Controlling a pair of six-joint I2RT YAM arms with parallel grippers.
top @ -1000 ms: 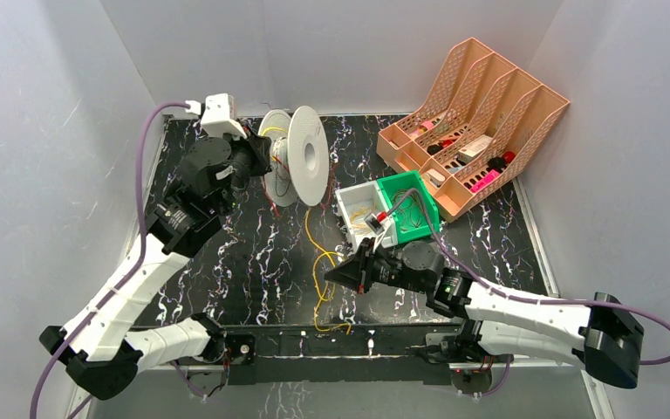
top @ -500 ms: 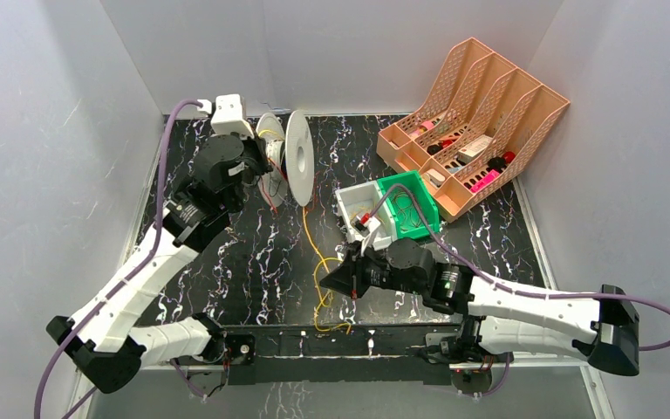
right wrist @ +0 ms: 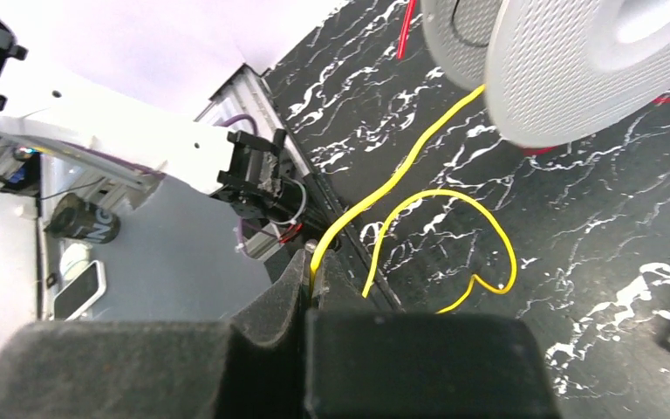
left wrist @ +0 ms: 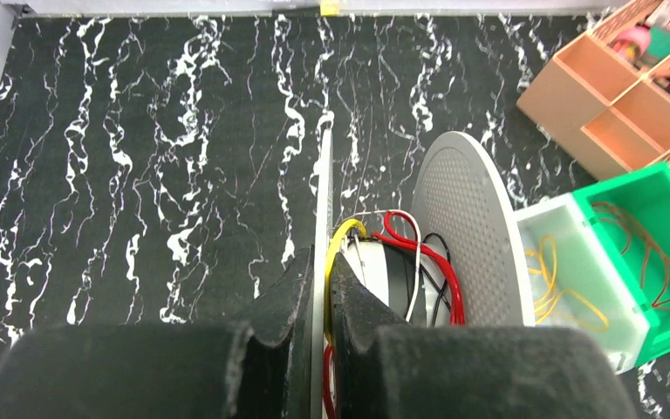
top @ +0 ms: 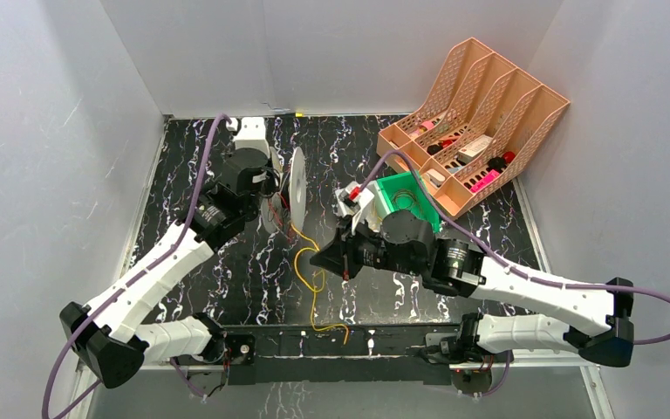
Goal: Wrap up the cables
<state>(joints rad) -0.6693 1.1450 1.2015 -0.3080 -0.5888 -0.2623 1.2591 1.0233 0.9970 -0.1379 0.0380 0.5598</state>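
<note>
Two grips: left gripper (left wrist: pixel 323 271) clamps the single white spool (left wrist: pixel 467 236), right gripper (right wrist: pixel 312 266) clamps one yellow cable (right wrist: pixel 419 150).

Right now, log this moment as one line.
left fingers: shut on spool | right fingers: shut on yellow cable | slack: looped on table

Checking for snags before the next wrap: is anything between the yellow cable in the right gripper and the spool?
Nothing visible. The yellow cable runs from the right gripper over the table to the spool, which the left gripper holds by one flange.
</note>
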